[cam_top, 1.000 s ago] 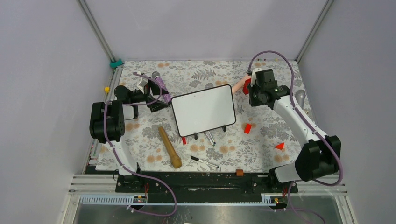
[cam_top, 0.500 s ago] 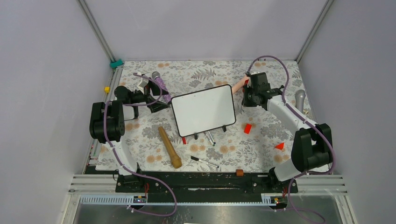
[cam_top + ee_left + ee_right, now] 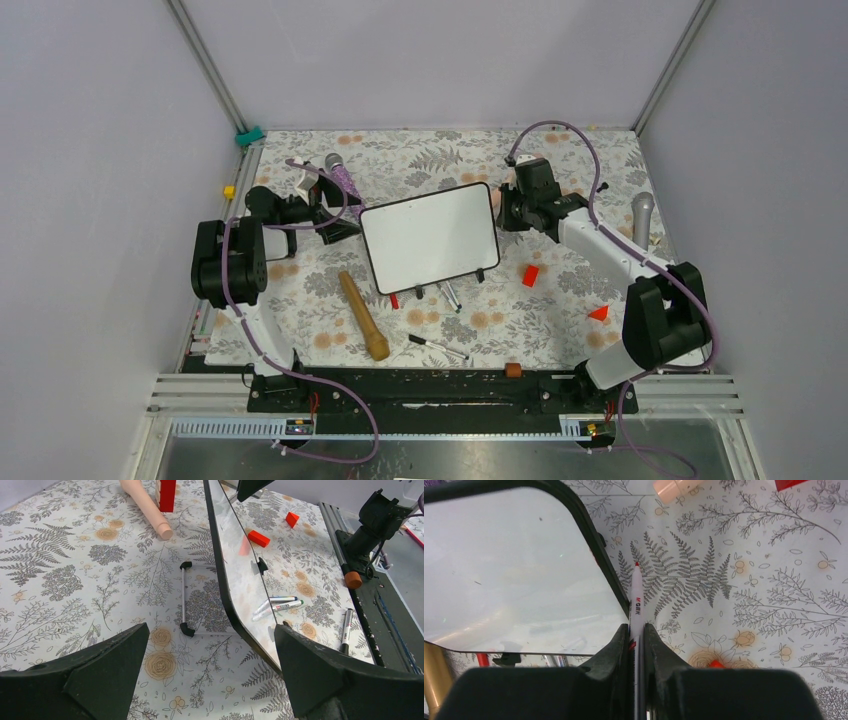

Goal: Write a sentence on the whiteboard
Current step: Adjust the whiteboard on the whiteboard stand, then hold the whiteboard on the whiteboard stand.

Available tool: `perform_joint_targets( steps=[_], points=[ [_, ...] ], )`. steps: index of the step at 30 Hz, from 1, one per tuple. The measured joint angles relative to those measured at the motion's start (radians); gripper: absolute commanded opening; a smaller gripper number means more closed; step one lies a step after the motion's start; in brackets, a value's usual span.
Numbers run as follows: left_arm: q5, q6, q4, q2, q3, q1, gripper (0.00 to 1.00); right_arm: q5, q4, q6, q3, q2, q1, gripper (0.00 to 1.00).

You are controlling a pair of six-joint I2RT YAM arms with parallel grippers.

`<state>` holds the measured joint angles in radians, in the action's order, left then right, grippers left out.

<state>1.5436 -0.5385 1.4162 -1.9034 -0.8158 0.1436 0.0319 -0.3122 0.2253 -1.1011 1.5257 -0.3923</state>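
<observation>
Floral cloth (image 3: 420, 160) covers the table, and the whiteboard (image 3: 430, 237) stands propped at a tilt near its middle, its face plain white. At the board's right edge the right gripper (image 3: 636, 630) is clamped on a red-tipped marker (image 3: 636, 600), the tip just beside the black frame; whether it touches is unclear. By the board's left edge the left gripper (image 3: 211, 629) hangs with jaws wide and nothing between them, while a wooden pin (image 3: 362, 315) lies in front of the board's left corner and a red block (image 3: 530, 275) off its front right corner.
</observation>
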Motion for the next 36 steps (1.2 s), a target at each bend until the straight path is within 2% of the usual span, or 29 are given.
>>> perform_joint_targets(
  steps=[9,17,30,36],
  points=[
    [0.001,0.014,0.0,0.005,0.007,0.0,0.97,0.016,0.018,0.007,-0.042,0.033,0.0,0.0],
    [0.001,0.015,0.0,0.006,0.007,0.0,0.75,0.014,0.02,0.007,-0.051,0.038,0.0,0.0],
    [0.001,0.002,0.0,0.008,0.007,0.0,0.73,-0.091,0.04,-0.063,-0.06,0.018,0.015,0.0],
    [0.001,-0.026,0.0,0.064,0.007,0.0,0.7,-0.122,0.061,-0.073,-0.061,0.009,0.04,0.0]
  ],
)
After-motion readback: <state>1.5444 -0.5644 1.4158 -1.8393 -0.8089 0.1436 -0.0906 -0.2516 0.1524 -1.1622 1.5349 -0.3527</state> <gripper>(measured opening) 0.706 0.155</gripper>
